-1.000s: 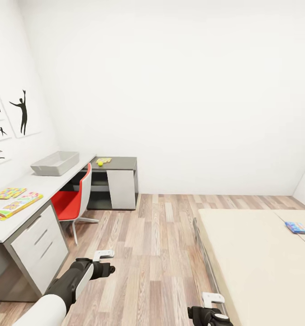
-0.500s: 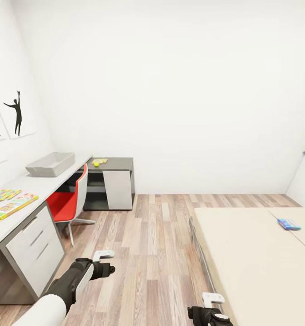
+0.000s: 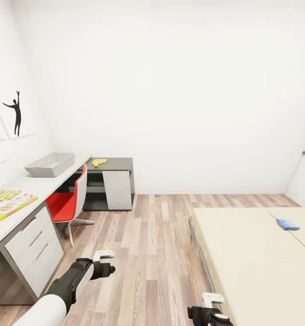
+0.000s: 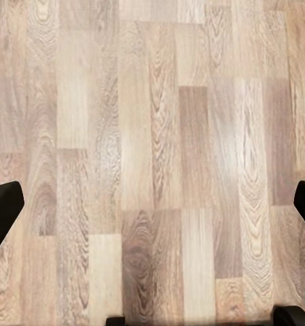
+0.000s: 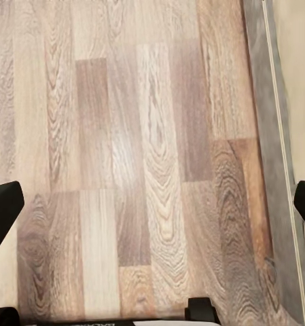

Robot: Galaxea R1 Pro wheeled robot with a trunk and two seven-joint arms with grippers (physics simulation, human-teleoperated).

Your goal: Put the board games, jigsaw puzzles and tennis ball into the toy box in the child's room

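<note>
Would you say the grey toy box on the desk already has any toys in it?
No: in the head view the toy box looks empty, with the tennis ball lying apart on the desk.

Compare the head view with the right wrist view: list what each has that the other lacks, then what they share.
Head view alone: the grey open toy box on the long white desk, the yellow tennis ball, the red-and-white chair, a small blue box on the beige bed. Right wrist view alone: the open right gripper with its dark fingertips seen close up. Both: wood plank floor beside the bed's grey edge.
</note>
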